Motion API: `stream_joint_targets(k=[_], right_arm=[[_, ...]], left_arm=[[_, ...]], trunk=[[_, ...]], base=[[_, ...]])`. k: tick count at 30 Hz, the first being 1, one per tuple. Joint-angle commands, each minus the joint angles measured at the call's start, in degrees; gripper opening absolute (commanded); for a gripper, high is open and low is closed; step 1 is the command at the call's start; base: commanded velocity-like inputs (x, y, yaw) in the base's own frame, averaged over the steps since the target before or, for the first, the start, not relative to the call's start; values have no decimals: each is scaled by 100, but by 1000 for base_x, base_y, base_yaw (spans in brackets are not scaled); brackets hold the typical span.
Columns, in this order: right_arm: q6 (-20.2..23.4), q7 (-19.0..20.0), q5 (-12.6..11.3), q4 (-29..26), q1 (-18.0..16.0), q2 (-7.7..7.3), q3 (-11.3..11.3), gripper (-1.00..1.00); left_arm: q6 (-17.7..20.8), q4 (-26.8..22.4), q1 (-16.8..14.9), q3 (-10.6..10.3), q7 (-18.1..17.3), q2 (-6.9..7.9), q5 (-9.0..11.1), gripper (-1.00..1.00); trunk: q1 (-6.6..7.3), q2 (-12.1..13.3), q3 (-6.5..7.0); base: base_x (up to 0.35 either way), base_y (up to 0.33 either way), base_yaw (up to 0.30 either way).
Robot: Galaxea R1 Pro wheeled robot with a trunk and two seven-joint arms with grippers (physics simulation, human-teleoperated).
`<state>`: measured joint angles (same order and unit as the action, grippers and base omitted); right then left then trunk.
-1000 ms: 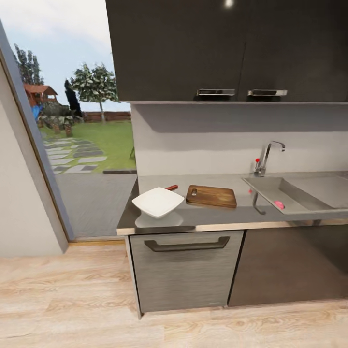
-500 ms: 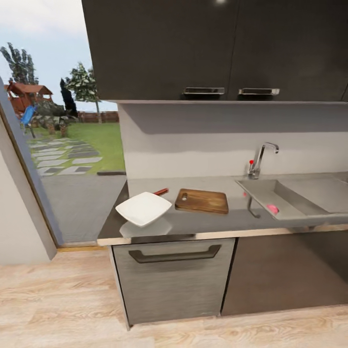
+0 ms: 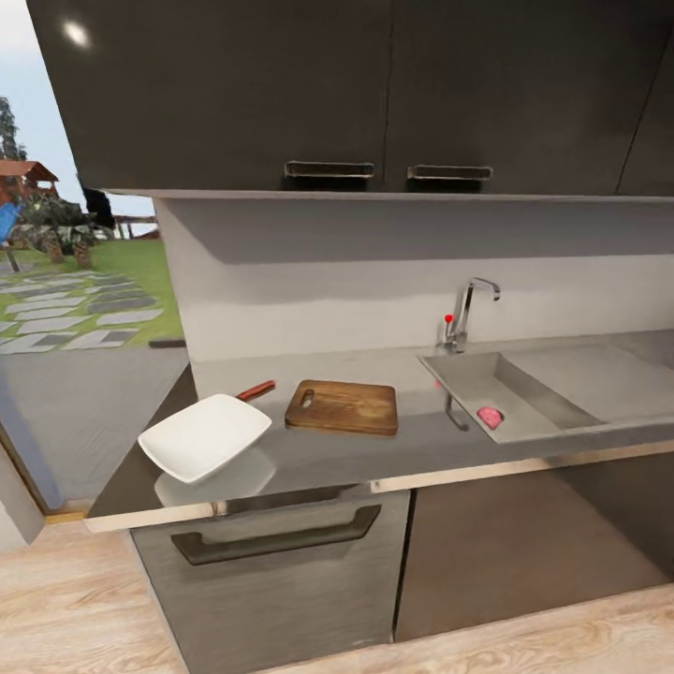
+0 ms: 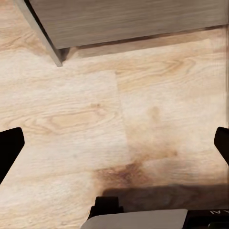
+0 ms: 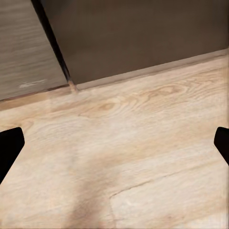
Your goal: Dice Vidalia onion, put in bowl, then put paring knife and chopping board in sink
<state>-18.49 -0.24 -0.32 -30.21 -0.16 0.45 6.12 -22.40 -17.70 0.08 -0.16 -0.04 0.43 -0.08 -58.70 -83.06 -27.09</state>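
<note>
In the head view the grey countertop [image 3: 309,459] carries a white squarish bowl [image 3: 204,436] at its left end. Behind the bowl, the paring knife [image 3: 255,390] shows its reddish handle; the blade is hidden. Just right of it lies the dark brown chopping board [image 3: 344,406], flat, with its handle hole at the left. A small pink onion [image 3: 489,417] rests in the grey sink [image 3: 468,379] below the chrome tap [image 3: 465,314]. My left gripper [image 4: 114,145] and right gripper [image 5: 114,143] are both open, holding nothing, and hang over the wooden floor by the cabinet base.
Dark upper cabinets [image 3: 281,94] hang over the worktop. A drawer front with a long handle [image 3: 276,541] sits under the bowl and board. The sink's drainboard [image 3: 590,370] runs off to the right. An open doorway to a garden [image 3: 65,309] lies at the left.
The whole head view has shifted, so the camera has moved right and closer to the counter. Bowl, knife, board and onion keep their places on it.
</note>
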Motion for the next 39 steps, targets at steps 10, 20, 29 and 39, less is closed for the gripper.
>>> stream_joint_targets(k=[10, 20, 29, 39], right_arm=[[-22, 6, 10, 5, -1, 12, -17, 100], [-4, -3, 0, 6, -2, 25, 3, 100], [0, -3, -3, 6, -2, 25, 3, 100], [-13, 9, -3, 6, -2, 17, 1, 100]], left_arm=[[-12, -13, -3, 0, 4, 1, -1, 100], [-19, -14, -2, 6, 4, 1, -1, 100], [-11, -7, -3, 7, 4, 1, -1, 100], [-10, -9, 0, 0, 4, 5, -1, 100]], trunk=[[-3, -2, -5], [-3, -2, -5], [-3, -2, -5], [-3, -2, -5]], base=[[-51, -237, -1], [-25, -225, 144], [151, -214, 228], [88, -74, 18]])
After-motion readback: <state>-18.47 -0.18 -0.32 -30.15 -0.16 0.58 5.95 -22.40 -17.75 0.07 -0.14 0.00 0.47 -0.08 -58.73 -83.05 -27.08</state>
